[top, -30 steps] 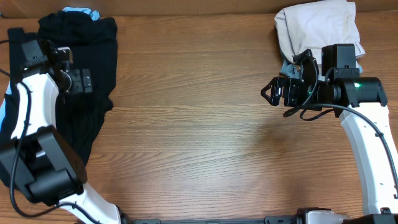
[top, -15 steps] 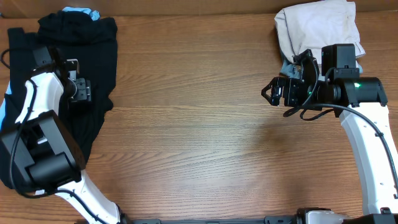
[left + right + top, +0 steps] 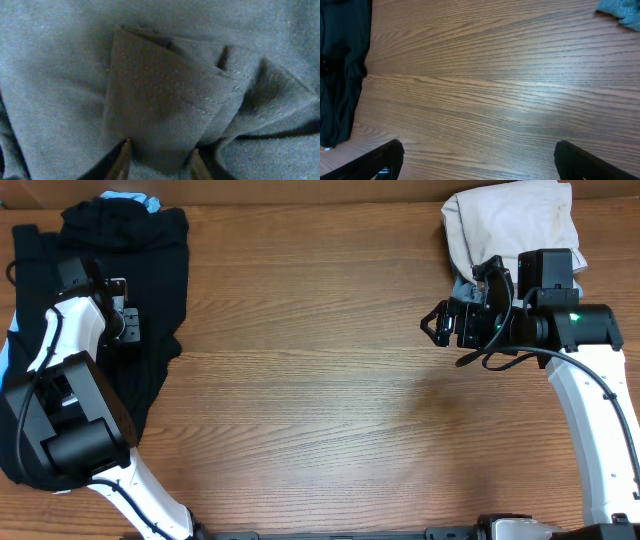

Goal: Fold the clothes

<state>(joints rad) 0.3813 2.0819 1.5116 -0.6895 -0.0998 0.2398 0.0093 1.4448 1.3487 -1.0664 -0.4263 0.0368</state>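
My left claw (image 3: 160,156) is closing on a stitched fold of the black shirt (image 3: 165,280), which lies at the counter's (image 3: 320,400) left edge. My right claw (image 3: 480,162) hangs spread wide above the wood.

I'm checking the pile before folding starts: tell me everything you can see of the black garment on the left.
The black garment is soft, matte knit. It lies crumpled and unfolded at the left of the wooden table, partly over light blue cloth. A stitched hem is bunched into a fold between the fingers of the left gripper, which are closing on it.
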